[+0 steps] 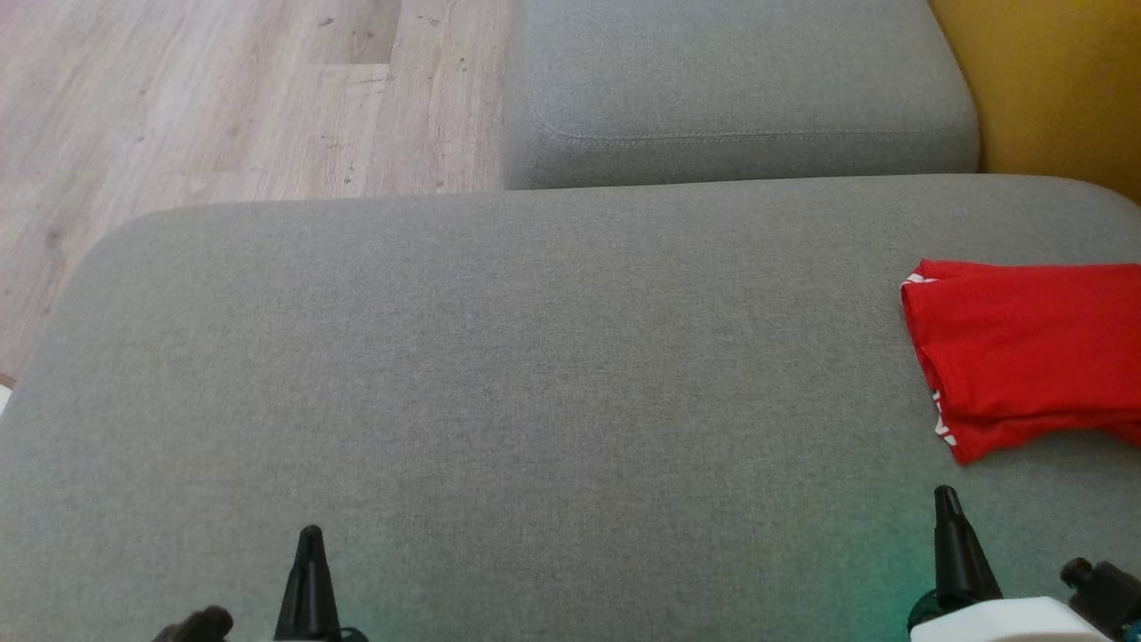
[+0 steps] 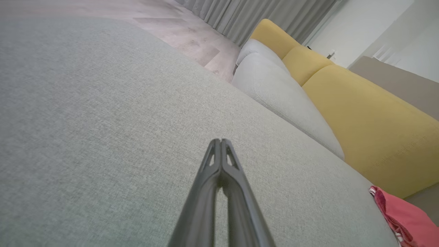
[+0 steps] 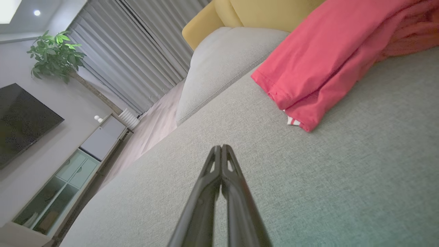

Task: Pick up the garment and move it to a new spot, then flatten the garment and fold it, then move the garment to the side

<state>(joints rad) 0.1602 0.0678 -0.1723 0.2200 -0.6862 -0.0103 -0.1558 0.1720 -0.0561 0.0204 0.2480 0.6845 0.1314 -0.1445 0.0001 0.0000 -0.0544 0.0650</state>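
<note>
The garment [image 1: 1025, 357] is bright red, with red-and-white striped trim at one edge. The seat [image 1: 499, 374] under it is plain grey woven cloth, as is the cushion [image 1: 740, 80] beyond; the backrest [image 2: 374, 127] is mustard yellow. The floor [image 1: 178, 98] is pale wood-grain planks. The curtains [image 3: 137, 51] are grey, the plant [image 3: 55, 56] green, the TV [image 3: 20, 120] black. The left gripper [image 1: 310, 535] and right gripper [image 1: 945, 495] are black.

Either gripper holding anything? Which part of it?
Nothing is held. Left gripper and right gripper both have jaws shut and empty over the grey cushion; the red garment lies apart from both.
</note>
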